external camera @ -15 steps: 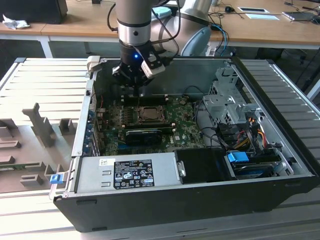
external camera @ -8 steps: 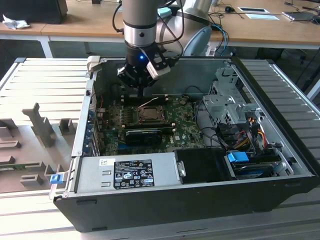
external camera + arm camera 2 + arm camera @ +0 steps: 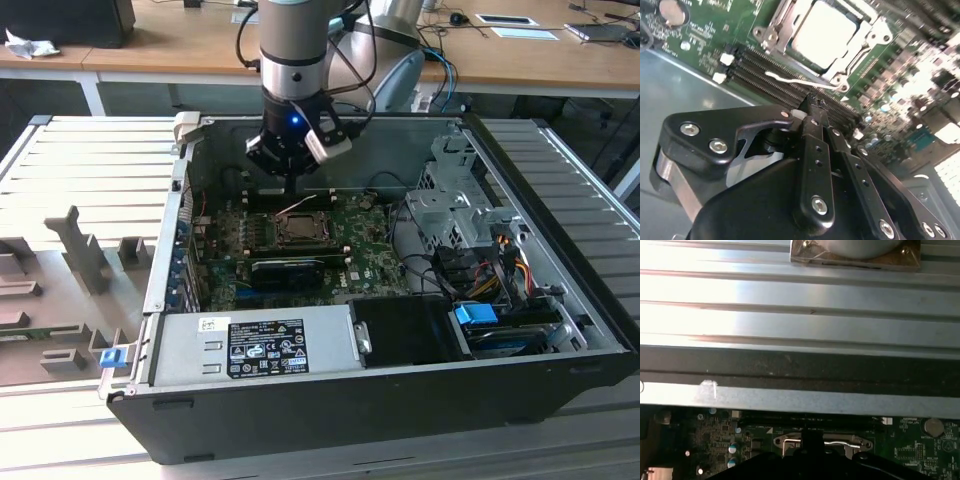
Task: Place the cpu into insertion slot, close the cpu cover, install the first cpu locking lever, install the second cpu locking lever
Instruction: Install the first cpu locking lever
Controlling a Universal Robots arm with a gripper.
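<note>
In the second wrist view the pale silver cpu lies in the insertion slot. The silver cpu cover frames it and looks folded down over it. A thin silver locking lever runs along the socket's side by the black memory slots. My gripper is shut, its tips just above that lever and the memory slots. In the exterior view the gripper hangs just behind the insertion slot inside the open computer case. The first wrist view has the lever beside the gripper.
The open black case holds a power supply at the front, a drive cage and coloured cables on the exterior view's right. A black card lies in front of the socket. Grey fixtures stand on the ribbed table.
</note>
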